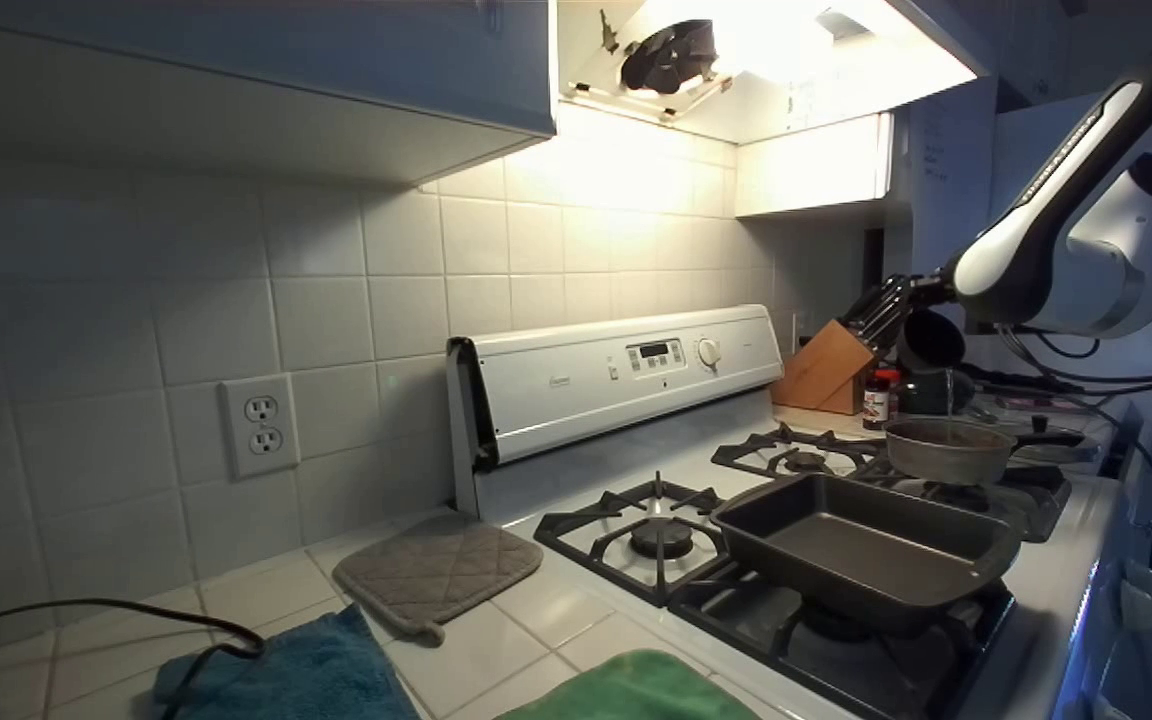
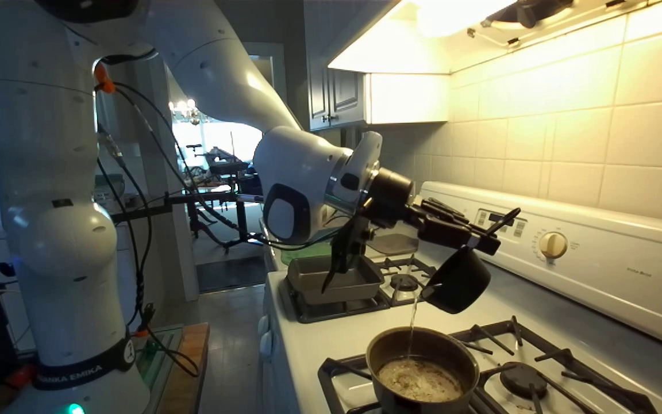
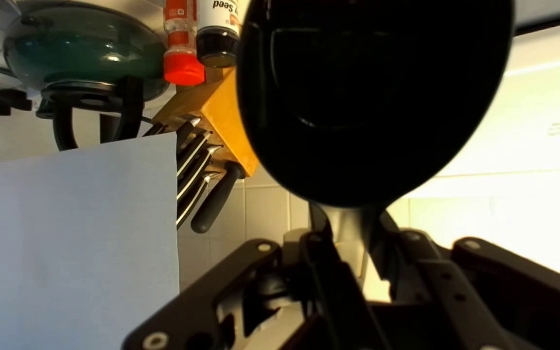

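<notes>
My gripper [image 2: 489, 242] is shut on the handle of a black cup [image 2: 457, 280], whose handle end sticks up past the fingers. The cup hangs tilted, and a thin stream of water [image 2: 414, 317] falls from its lip into a saucepan [image 2: 372, 368] on a stove burner. Pale, bubbly liquid [image 2: 420, 379] lies in the bottom of the saucepan. In the wrist view the dark cup [image 3: 372, 102] fills the upper middle, with the fingers below it on either side of the handle. An exterior view also shows the cup [image 1: 931, 340] above the saucepan [image 1: 948, 460].
A rectangular baking pan [image 1: 866, 540] sits on the near burners. Behind the cup stand a wooden knife block [image 1: 821, 370] and spice jars [image 1: 876, 400]. The stove's back panel [image 1: 626, 370] runs along the tiled wall. A pot holder [image 1: 441, 570] and cloths [image 1: 296, 670] lie on the counter.
</notes>
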You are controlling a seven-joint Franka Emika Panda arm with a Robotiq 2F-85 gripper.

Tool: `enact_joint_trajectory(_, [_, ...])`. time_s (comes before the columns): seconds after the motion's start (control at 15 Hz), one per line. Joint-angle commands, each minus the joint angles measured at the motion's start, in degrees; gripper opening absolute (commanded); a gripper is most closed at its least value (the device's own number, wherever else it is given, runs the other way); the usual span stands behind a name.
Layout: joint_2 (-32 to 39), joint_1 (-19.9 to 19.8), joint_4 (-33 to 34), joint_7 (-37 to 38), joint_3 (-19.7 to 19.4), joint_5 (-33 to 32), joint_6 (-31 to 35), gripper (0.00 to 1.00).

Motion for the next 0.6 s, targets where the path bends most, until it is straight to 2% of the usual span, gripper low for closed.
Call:
enact_joint_trajectory(0.0, [-0.59, 0.89, -0.38, -2.12, 0.17, 2.08, 2.14, 0.06])
enact_joint_trajectory(0.53, [-0.64, 1.14, -0.58, -2.29, 0.25, 1.93, 3.85, 0.06])
